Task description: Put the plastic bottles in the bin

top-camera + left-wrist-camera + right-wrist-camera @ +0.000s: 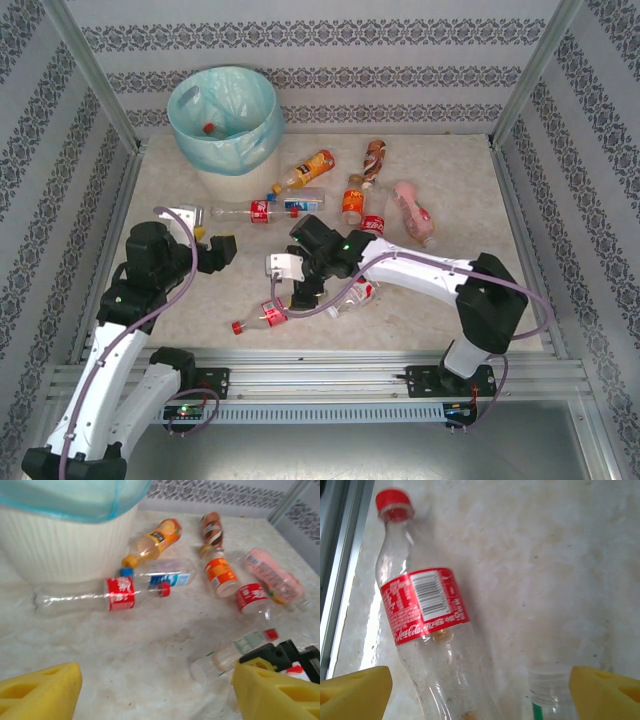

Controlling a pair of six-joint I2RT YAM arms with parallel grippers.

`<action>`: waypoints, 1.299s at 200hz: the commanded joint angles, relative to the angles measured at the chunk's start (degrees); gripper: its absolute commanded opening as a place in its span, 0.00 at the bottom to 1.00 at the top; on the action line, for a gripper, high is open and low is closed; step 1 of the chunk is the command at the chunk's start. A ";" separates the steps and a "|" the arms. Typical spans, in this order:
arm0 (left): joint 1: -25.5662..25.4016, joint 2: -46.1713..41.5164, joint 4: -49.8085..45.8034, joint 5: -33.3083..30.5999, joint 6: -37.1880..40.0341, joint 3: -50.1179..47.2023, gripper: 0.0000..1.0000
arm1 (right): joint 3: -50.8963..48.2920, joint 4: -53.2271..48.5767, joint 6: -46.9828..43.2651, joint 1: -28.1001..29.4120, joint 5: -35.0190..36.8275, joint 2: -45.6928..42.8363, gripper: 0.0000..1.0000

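Clear thin plastic made the red-labelled bottle (pixel 425 630) by the near edge of the table (pixel 200 300) likely light, crushable and slick, its labelled waist your surest hold for the right gripper (pixel 480 682), whose jaws, like those of your left gripper (pixel 155 690), stood apart and empty.

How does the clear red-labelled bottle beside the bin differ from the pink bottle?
The clear red-labelled bottle is see-through and slim; the pink bottle is pink-bodied and stouter. The clear one lies crosswise by the bin; the pink one slants at the right. Both lie on their sides.
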 commanded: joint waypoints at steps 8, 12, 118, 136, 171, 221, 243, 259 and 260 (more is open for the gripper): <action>-0.53 -1.52 0.68 -6.54 -4.20 -2.99 0.82 | -0.14 -1.50 -6.16 1.60 0.23 2.22 0.91; -0.51 -1.50 0.81 -6.57 -4.61 -3.32 0.82 | -0.35 -1.25 -6.25 1.78 0.18 2.39 0.91; -0.54 2.04 0.75 -4.01 -4.85 -4.99 1.00 | 0.86 0.02 -6.42 5.86 5.42 10.92 0.90; -0.51 2.17 0.40 -4.76 -4.86 -4.93 1.00 | 1.81 0.10 -6.81 5.88 6.07 12.31 0.88; -0.40 2.03 0.11 -6.32 -4.50 -4.55 1.00 | 3.91 -0.86 -7.51 5.98 6.21 14.59 0.79; -0.42 0.98 -0.36 -9.12 -3.88 -3.33 1.00 | 5.65 -2.60 -7.04 5.98 4.89 13.19 0.58; -0.45 -0.67 -0.18 -11.70 -2.89 -0.46 1.00 | 5.69 -2.54 -5.99 6.05 3.00 9.82 0.53; -0.45 -0.99 0.33 -13.23 -1.65 3.08 1.00 | 6.21 -2.17 -3.61 5.82 1.55 6.91 0.52; -0.41 -0.98 0.34 -13.25 -1.54 3.31 1.00 | 6.28 -2.12 -3.38 5.85 1.42 6.74 0.52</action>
